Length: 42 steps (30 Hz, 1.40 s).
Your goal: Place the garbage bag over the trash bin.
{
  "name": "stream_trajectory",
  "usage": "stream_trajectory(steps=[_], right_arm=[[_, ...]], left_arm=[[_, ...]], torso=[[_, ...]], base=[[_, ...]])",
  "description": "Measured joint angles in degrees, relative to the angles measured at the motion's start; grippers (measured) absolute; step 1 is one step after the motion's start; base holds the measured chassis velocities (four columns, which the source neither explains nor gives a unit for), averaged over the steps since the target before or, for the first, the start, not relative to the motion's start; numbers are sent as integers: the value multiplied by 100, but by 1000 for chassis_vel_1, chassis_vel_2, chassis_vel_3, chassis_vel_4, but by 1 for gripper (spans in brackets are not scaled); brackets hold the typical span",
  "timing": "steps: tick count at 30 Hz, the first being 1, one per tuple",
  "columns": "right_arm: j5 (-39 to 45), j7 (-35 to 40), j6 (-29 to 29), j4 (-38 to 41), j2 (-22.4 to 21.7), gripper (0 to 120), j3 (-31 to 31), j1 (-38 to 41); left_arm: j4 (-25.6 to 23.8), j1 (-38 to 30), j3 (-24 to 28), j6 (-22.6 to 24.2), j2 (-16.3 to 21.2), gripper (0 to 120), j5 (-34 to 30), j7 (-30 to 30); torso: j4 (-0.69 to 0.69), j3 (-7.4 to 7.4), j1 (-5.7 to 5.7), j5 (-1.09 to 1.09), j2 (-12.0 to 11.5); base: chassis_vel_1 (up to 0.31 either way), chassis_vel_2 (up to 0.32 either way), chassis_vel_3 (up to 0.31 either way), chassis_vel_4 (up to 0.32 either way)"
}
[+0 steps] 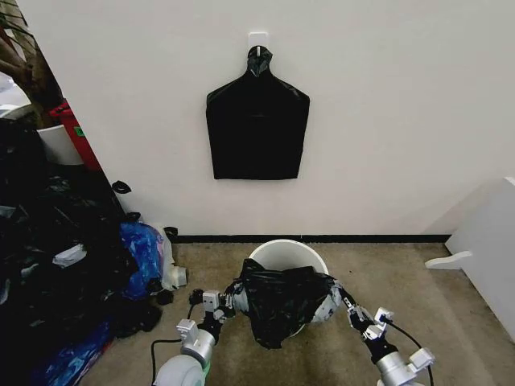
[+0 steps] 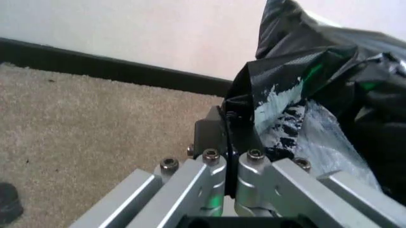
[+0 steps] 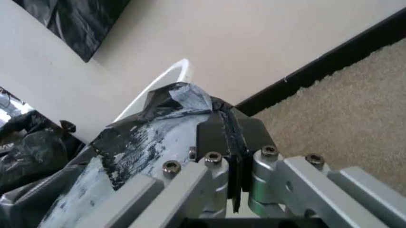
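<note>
A round white trash bin (image 1: 288, 251) stands by the wall, its near rim draped by the crinkled black garbage bag (image 1: 280, 299), stretched crosswise between left gripper (image 1: 228, 299) and right gripper (image 1: 339, 297), both apparently clenched on its edges.

No legible text — anywhere.

Garbage bag (image 1: 280, 299) draped over trash bin (image 1: 287, 251) front rim; wall behind.
</note>
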Motion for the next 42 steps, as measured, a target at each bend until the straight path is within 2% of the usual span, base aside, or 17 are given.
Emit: stream_trajectory(steps=[14,32,40,42], right_arm=[[-97,-83,-17,-326,166,0,-25,234],[-455,-185,184,-792,342,0,-40,604],[-593,-155,233,-812,348,0,-40,654],[-660,-117,233,-777,333,4,-33,650]], left_arm=[[451,-289,71,-146,-190,0,210,82],[1279,-749,34,-664,-317,0,936,212],[1323,-773,59,-648,-339,0,993,196],[1287,-766,62,-611,-328,0,994,132]], torso=[[0,0,0,0,0],[-1,0,0,0,0],[-1,0,0,0,0],[-1,0,0,0,0]], base=[[0,0,0,0],[0,0,0,0],[0,0,0,0],[0,0,0,0]])
